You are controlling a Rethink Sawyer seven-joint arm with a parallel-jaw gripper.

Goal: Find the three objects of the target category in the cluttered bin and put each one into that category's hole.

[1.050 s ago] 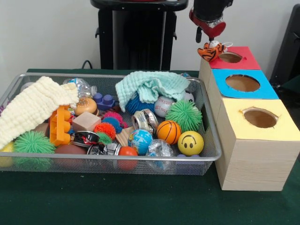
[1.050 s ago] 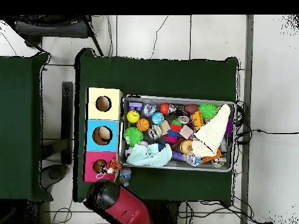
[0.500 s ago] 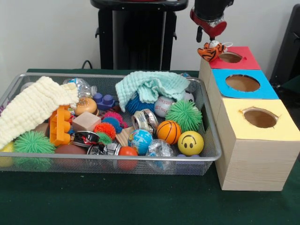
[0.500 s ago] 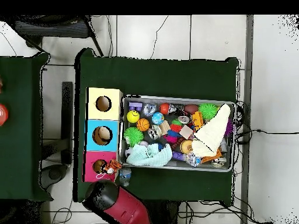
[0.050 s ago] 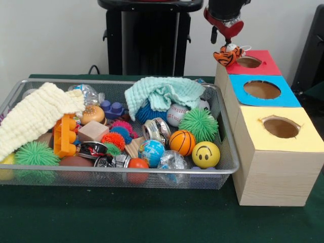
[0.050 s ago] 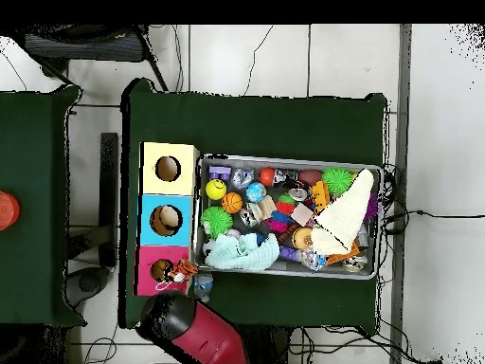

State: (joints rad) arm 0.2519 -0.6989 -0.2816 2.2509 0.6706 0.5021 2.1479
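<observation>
In the front view, 3 wooden boxes with holes (image 5: 268, 129) stand right of the wire mesh bin (image 5: 126, 169) full of toys.

A red object (image 6: 6, 209) rests on the side table (image 6: 38, 142).

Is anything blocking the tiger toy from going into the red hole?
Nothing visible does. The small orange striped tiger plush toy sits on the red-topped box's corner beside the open round hole, with the gripper just above it.
</observation>
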